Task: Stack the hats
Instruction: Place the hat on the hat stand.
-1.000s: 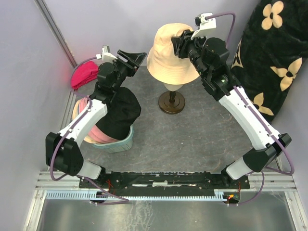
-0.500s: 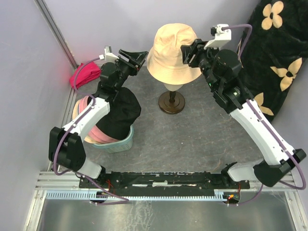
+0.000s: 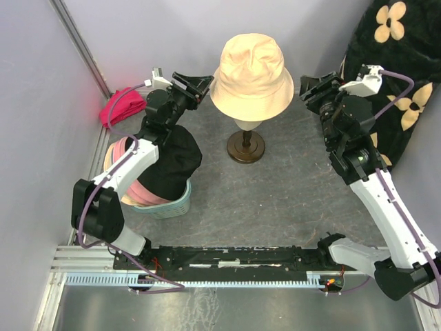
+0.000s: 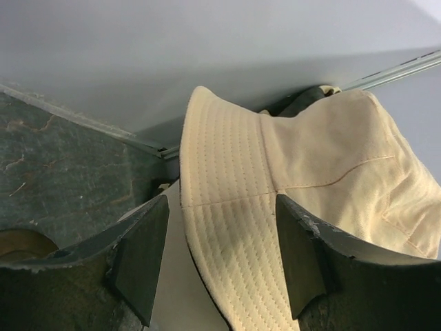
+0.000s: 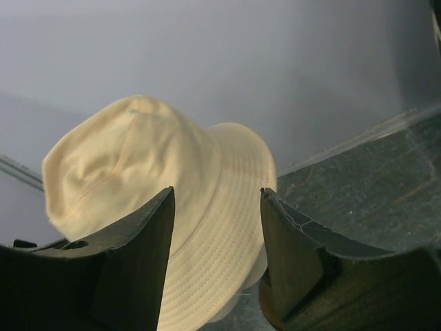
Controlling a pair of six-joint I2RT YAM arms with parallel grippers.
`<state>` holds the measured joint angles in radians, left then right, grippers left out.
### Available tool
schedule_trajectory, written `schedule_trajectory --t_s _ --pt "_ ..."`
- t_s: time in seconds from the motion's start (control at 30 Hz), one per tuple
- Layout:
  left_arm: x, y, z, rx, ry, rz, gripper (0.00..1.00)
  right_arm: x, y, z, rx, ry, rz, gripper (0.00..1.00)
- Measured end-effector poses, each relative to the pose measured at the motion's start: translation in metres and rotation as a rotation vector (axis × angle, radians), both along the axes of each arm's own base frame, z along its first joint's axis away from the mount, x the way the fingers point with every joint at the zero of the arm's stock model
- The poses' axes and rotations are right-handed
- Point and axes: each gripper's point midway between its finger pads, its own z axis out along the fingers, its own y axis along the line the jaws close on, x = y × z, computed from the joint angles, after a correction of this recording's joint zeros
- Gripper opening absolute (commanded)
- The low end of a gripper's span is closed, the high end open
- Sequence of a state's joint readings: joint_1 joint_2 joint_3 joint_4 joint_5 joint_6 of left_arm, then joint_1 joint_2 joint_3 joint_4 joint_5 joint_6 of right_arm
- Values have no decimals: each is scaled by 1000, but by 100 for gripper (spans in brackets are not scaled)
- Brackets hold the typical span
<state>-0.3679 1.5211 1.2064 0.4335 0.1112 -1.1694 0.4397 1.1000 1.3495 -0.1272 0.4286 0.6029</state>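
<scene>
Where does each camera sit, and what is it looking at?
Top camera: above and behind, looking down on the table; left arm and right arm both show.
Left wrist camera: on the left arm, facing the brim of the beige hat close up; the open left gripper shows.
Right wrist camera: on the right arm, facing the hat's other side; the open right gripper shows.
Shared: the beige hat.

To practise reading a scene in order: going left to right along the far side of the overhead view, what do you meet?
magenta-red cloth bundle → left hand → beige hat → right hand → black flowered fabric
</scene>
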Motion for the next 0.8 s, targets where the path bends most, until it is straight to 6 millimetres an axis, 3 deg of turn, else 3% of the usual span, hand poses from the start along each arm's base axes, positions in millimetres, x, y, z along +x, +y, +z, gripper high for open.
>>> schedule_trajectory --t_s 0.13,0.23,0.43,0.67,0.7,0.8 --pt "3 -1 -10 11 28 1 71 12 -21 -23 131 44 -37 60" --pt "4 2 -16 19 50 6 71 25 -35 -54 245 101 -44 61" --pt "10 4 -21 15 57 12 72 44 -44 -93 410 164 -17 61" --pt "18 -6 -22 -50 29 -39 73 61 -37 -104 575 156 67 61" --pt "19 -8 -23 -59 24 -48 77 65 -36 -103 600 147 84 61" --pt "21 -14 -24 -85 15 -78 78 72 -31 -104 647 139 116 61"
